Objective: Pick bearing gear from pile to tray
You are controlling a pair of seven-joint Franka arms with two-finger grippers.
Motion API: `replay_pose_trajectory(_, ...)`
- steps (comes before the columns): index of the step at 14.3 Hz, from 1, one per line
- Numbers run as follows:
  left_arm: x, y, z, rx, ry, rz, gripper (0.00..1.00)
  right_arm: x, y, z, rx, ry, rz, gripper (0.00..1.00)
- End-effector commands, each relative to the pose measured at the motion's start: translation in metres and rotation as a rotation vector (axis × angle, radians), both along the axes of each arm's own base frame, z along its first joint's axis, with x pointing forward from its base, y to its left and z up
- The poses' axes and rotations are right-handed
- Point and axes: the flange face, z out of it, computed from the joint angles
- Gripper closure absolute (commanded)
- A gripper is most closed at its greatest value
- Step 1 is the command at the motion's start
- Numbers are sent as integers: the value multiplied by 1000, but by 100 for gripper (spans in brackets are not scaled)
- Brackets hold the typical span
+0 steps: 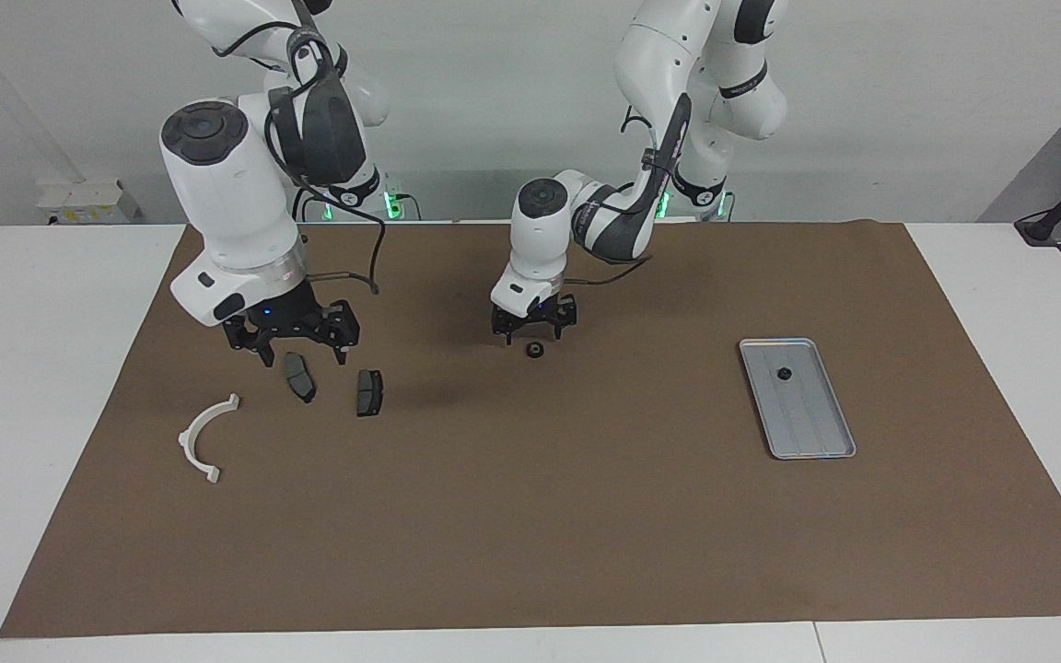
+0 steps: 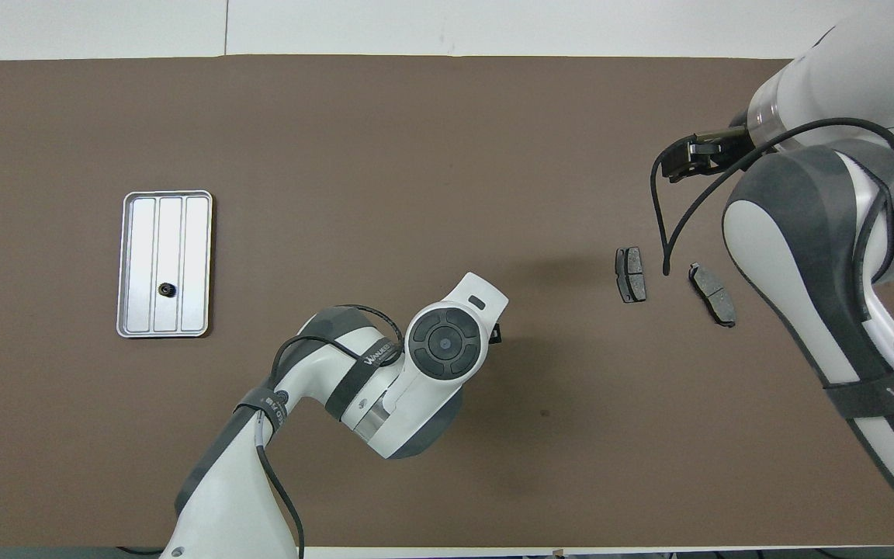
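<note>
The pile lies toward the right arm's end: a white curved bracket [image 1: 208, 437] and two dark brake pads [image 1: 298, 376] [image 1: 369, 391], also seen from overhead [image 2: 630, 274] [image 2: 712, 293]. A small black round piece [image 1: 536, 350] lies alone on the mat mid-table. My left gripper [image 1: 535, 333] is open, low, right over that piece, its fingers either side. From overhead its own hand [image 2: 447, 341] hides it and the piece. My right gripper [image 1: 302, 352] is open, raised high over bare mat, off to the side of the brake pads. The silver tray [image 1: 807, 433] [image 2: 136, 264] holds one small black round piece [image 1: 783, 374] [image 2: 167, 289].
A brown mat [image 1: 530, 516] covers the table, with white tabletop around it. The right arm's bulk hides the bracket in the overhead view. The tray sits toward the left arm's end, well apart from the pile.
</note>
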Motion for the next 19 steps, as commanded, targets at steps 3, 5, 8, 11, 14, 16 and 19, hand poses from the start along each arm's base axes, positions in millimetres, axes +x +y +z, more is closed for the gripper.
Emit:
replay_pose_trajectory(3, 2, 1, -1, 37, 6, -3, 8, -25, -11, 17, 49, 13, 13, 0)
replay_pose_trajectory(5, 4, 4, 0, 47, 3, -7, 8, -32, -17, 23, 46, 8, 31, 0)
replay_pose_trajectory(8, 7, 5, 0, 54, -5, -13, 8, -54, -25, 37, 41, 3, 24, 0)
replay_pose_trajectory(11, 11, 4, 5, 47, -14, -11, 9, -75, -31, 58, 36, 9, 39, 0)
replay_pose_trajectory(14, 15, 3, 6, 56, -20, -18, 20, -87, -43, 80, 27, -8, 161, 0)
replay_pose_trajectory(16, 16, 3, 4, 58, -19, -18, 30, -99, -44, 94, 21, -5, 164, 0)
replay_pose_trajectory(19, 17, 4, 3, 57, -22, -17, 31, -108, -45, 99, 11, 25, 166, 0)
